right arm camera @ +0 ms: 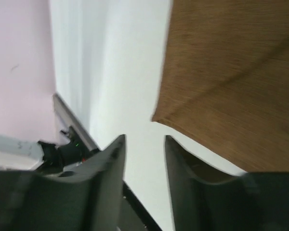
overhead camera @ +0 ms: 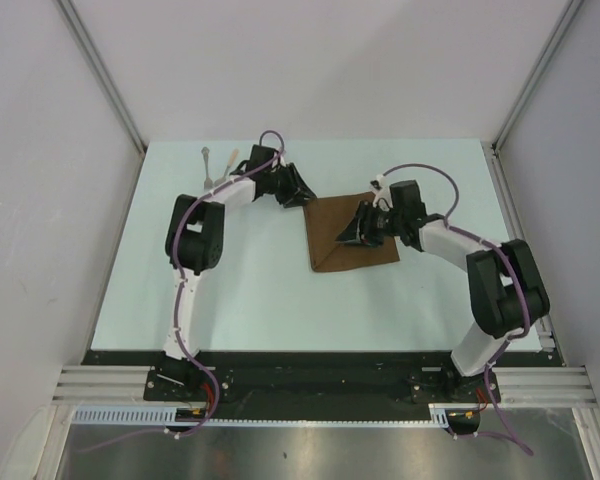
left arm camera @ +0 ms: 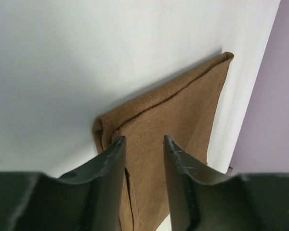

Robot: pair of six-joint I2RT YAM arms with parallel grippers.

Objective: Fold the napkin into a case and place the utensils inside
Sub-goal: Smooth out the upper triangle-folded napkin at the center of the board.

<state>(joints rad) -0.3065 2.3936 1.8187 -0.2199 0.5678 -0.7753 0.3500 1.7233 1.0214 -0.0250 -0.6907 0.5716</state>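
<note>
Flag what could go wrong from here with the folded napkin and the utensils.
1. The left gripper sits open right at the napkin's gaping folded corner; a careless pull-away could snag a layer and undo the fold.
2. The right gripper, also open, hovers over the napkin and could drag it.
3. The utensils lie close behind the left arm, which might knock them.

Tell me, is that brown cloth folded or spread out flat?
Folded: the napkin shows stacked layers and a rounded crease at one corner in the left wrist view.
</note>
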